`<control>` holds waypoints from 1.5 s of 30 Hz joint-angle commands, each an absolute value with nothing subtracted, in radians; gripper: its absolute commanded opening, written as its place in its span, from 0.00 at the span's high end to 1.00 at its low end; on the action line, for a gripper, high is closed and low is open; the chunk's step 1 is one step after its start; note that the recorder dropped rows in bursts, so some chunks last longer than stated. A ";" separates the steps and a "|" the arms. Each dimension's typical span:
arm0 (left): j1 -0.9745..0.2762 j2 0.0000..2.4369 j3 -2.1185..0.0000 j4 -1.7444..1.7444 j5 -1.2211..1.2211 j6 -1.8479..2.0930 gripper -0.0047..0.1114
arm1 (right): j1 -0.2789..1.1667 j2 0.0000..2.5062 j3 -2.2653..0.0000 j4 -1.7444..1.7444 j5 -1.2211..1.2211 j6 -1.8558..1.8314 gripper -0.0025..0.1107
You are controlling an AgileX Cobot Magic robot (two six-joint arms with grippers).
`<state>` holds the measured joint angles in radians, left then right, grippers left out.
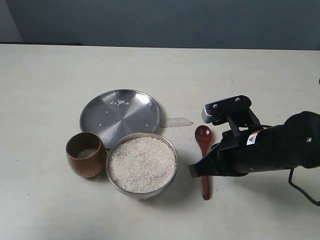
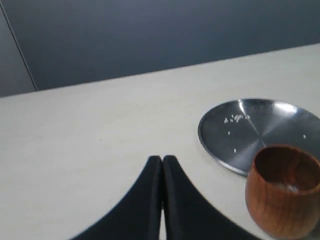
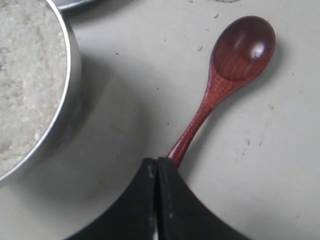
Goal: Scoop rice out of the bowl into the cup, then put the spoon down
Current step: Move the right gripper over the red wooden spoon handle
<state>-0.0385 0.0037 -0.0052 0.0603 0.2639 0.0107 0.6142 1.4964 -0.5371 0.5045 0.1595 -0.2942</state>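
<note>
The steel bowl (image 1: 173, 151) (image 3: 70, 85) is heaped with white rice (image 1: 142, 164) (image 3: 25, 75). To its left stands the brown wooden cup (image 1: 86, 156) (image 2: 285, 197) with a few grains at its bottom. The reddish wooden spoon (image 1: 203, 135) (image 3: 240, 47) lies flat on the table right of the bowl. My right gripper (image 1: 193, 171) (image 3: 157, 162) is shut and hangs over the spoon's handle, which passes beneath one finger rather than between the two. My left gripper (image 2: 162, 160) is shut on nothing, near the cup; the exterior view does not show it.
A flat steel plate (image 1: 120, 116) (image 2: 260, 125) with a few stray grains lies behind the cup and bowl. A pale translucent strip (image 1: 177, 121) lies by the plate's right rim. The right arm's dark body (image 1: 275, 147) covers the table's right side.
</note>
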 commanded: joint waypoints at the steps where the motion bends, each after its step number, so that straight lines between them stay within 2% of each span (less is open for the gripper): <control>1: -0.041 0.000 0.000 0.030 0.054 0.000 0.96 | 0.619 1.499 -0.544 0.495 0.151 -0.298 0.98; 6: -0.041 0.000 0.000 0.028 -0.124 0.000 0.96 | 0.619 1.499 -0.544 0.495 0.167 -0.298 0.98; 17: -0.041 0.000 0.000 -0.069 -0.211 -0.107 0.96 | 0.619 1.499 -0.544 0.495 0.142 -0.316 0.98; 23: -0.041 0.016 -0.061 -0.092 0.018 -0.081 0.96 | 0.619 1.499 -0.544 0.495 0.140 -0.322 0.98; 26: -0.041 0.075 -0.090 -0.101 0.035 -0.078 0.96 | 0.619 1.499 -0.544 0.495 0.140 -0.324 0.98; 36: -0.041 0.420 -0.269 -0.098 0.103 -0.074 0.96 | 0.619 1.499 -0.544 0.495 0.145 -0.324 0.98; 45: -0.041 0.710 -0.433 0.000 0.290 -0.067 0.96 | 0.619 1.499 -0.544 0.491 0.162 -0.324 0.98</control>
<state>-0.0385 0.6434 -0.3979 -0.0428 0.2405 -0.0701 0.6142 1.4964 -0.5371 0.5008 0.1564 -0.3166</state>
